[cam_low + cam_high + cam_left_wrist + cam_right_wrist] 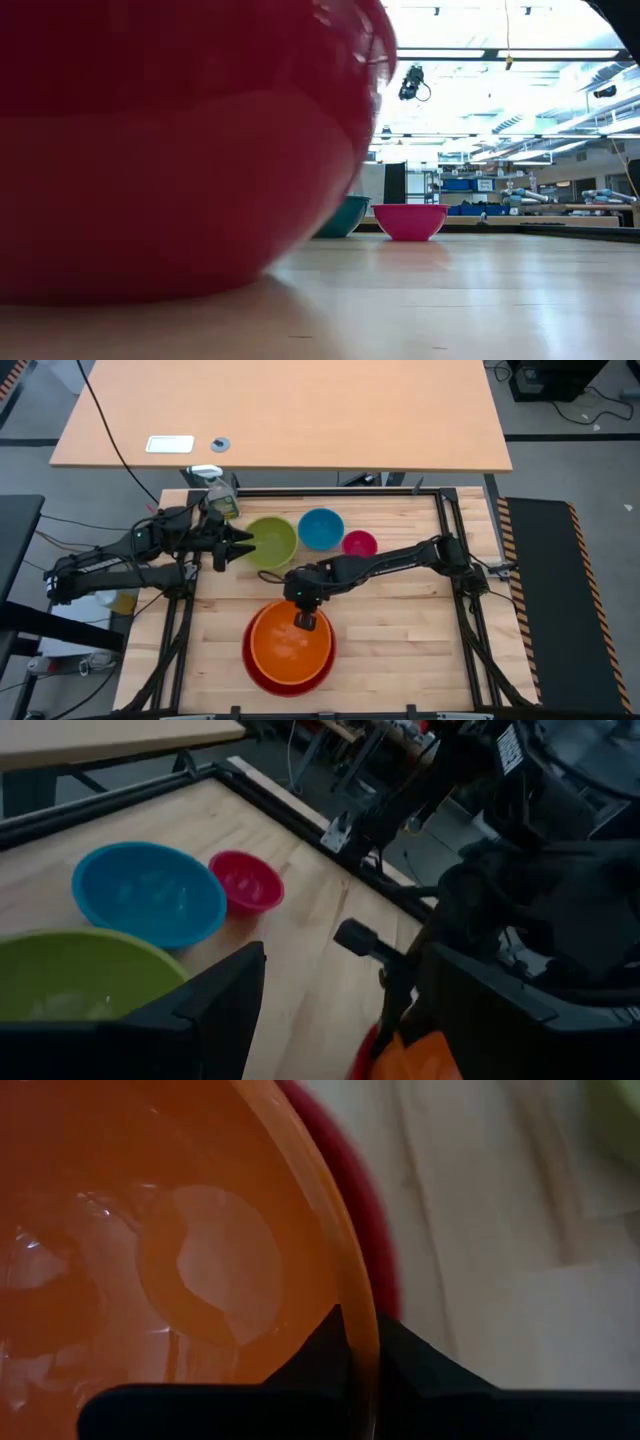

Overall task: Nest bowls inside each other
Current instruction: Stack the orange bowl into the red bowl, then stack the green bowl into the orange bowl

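Orange bowl (290, 643): its far rim sits pinched between the right jaws (303, 622), a thin edge grip suited to lowering it; it rests nested inside the red bowl (262, 675) at the worktop's (400, 630) near edge, so this pairing looks done. Left jaws (240, 544): spread wide, empty, poised beside the yellow-green bowl (272, 542), likely next. Blue bowl (321, 528) and pink bowl (359, 544): in a row beyond it, unnested. Spray bottle (220, 496): far left corner.

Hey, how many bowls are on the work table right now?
5. The orange bowl sits inside the red bowl at the near edge; the yellow-green bowl, blue bowl and pink bowl stand in a row farther back. None looks hidden.
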Controlling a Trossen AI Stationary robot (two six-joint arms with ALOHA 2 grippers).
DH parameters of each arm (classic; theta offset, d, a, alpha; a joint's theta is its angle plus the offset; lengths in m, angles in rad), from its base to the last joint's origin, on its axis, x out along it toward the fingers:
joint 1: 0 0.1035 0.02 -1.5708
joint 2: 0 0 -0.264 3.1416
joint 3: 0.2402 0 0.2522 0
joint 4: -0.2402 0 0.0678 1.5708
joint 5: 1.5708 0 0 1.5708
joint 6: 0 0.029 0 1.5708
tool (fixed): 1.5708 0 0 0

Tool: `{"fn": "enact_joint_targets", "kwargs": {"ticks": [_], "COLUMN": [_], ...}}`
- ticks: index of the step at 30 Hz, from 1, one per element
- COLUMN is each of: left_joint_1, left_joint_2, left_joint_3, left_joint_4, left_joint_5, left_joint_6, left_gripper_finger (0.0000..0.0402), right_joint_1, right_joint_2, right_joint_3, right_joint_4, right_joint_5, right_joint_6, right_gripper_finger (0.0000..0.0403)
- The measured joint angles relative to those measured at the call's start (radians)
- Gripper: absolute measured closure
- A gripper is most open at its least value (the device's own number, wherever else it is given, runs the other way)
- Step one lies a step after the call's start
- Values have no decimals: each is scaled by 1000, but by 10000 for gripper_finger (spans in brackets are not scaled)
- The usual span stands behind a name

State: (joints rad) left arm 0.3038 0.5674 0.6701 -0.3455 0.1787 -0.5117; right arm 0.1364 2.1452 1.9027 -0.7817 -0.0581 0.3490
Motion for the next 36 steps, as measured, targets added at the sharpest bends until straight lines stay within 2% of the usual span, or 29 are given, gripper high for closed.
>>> {"fn": "enact_joint_targets", "kwargs": {"ticks": [7,16,21,26,32,36], "left_joint_1": [0,0,0,3,3,3], "left_joint_2": [-8,-5,9,77,184,205], "left_joint_3": [0,0,0,0,0,0], "left_joint_4": [-21,-91,-265,-423,-551,-554], "left_joint_5": [2,21,25,-7,-139,-142], "left_joint_6": [4,10,-52,-148,-226,-229], "left_gripper_finger": [127,127,127,127,127,127], "right_joint_1": [0,-30,-58,-89,-127,-136], "right_joint_2": [2,1,1,0,0,-6], "right_joint_3": [-6,43,157,268,291,290], "right_joint_4": [-9,-57,-200,-329,-453,-495], "right_joint_5": [-82,-172,-99,36,83,90], "right_joint_6": [-60,-35,-60,-126,-178,-188], "right_gripper_finger": [354,262,225,216,217,217]}}
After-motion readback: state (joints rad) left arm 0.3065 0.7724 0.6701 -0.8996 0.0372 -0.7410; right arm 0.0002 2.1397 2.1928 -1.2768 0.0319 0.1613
